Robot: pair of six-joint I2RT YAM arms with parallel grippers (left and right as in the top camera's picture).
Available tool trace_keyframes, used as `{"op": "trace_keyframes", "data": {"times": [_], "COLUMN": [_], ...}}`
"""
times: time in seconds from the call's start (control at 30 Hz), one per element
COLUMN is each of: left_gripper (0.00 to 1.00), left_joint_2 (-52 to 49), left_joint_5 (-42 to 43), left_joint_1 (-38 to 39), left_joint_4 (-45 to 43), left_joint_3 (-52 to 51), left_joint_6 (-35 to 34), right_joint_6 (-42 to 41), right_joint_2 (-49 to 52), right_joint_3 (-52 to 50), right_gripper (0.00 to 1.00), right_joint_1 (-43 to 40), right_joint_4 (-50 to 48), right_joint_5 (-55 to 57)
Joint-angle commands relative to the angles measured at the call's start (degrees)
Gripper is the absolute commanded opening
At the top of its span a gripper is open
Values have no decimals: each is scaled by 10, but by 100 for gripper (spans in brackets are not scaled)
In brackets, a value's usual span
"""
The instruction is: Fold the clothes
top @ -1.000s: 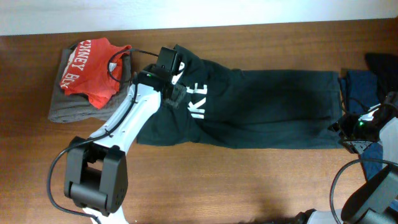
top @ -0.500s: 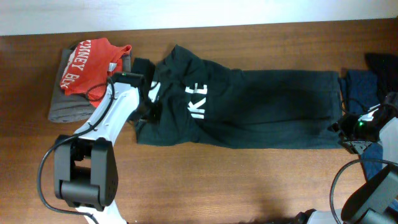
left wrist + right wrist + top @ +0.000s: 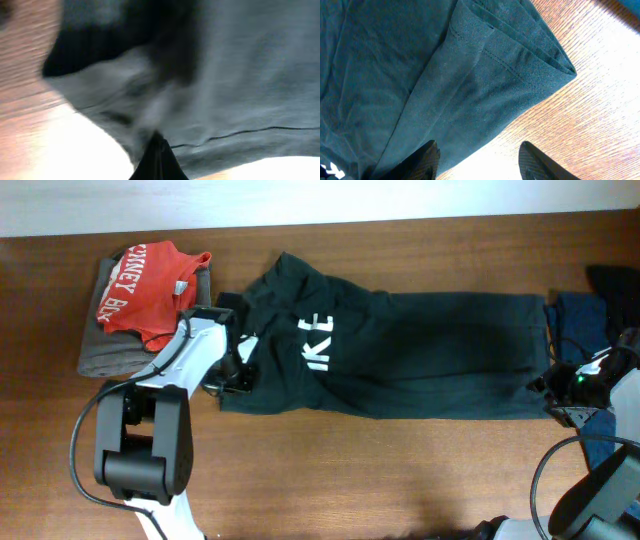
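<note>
The clothes point(image 3: 420, 350), a very dark T-shirt with white letters, lie spread lengthwise across the wooden table point(image 3: 350, 470). My left gripper point(image 3: 238, 375) is at the shirt's near-left edge. In the blurred left wrist view its jaws meet in one dark wedge point(image 3: 157, 140), and the cloth point(image 3: 240, 75) puckers toward the tip. My right gripper point(image 3: 556, 392) is at the shirt's right end and stands open point(image 3: 479, 150). One finger point(image 3: 422, 160) lies over the folded hem corner point(image 3: 520, 65), and the other point(image 3: 540, 162) is over bare wood.
A red tee with white letters point(image 3: 145, 285) lies on a folded grey garment point(image 3: 110, 350) at the far left. Blue garments point(image 3: 585, 315) and a dark item point(image 3: 615, 280) sit at the right edge behind my right arm.
My left gripper has moved from the collar area down and left to the shirt's near-left edge, and its jaws have gone from wide open to shut. The right arm has not moved.
</note>
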State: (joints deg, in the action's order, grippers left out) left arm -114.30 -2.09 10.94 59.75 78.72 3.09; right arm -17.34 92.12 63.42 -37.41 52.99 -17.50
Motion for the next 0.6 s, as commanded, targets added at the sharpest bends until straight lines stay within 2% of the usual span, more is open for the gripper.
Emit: {"op": "trace_keyframes", "data": {"times": [0.0, 0.1, 0.17, 0.23, 0.33, 0.47, 0.57], "left_gripper": [0, 3, 27, 60, 62, 51, 49], "left_joint_2": [-7, 1, 10, 13, 13, 13, 13], "left_joint_5": [-30, 25, 64, 95, 131, 134, 97], "left_joint_1": [-35, -52, -58, -58, -58, -58, -63], "left_joint_4": [7, 9, 12, 15, 8, 10, 16], "left_joint_3": [-2, 4, 5, 3, 1, 1, 1], "left_joint_6": [-14, -13, -2, -2, 9, 17, 14], "right_joint_6": [6, 6, 6, 6, 6, 6, 6], "right_joint_2": [3, 3, 3, 3, 3, 3, 3], "right_joint_3": [-2, -2, -2, -2, -2, -2, -2], "right_gripper": [56, 56, 56, 56, 57, 56, 56], "right_joint_1": [-1, -1, -1, -1, -1, -1, -1], "right_joint_4": [1, 2, 2, 2, 2, 2, 4], "right_joint_5": [-3, -2, -2, -1, -1, -1, 0]}}
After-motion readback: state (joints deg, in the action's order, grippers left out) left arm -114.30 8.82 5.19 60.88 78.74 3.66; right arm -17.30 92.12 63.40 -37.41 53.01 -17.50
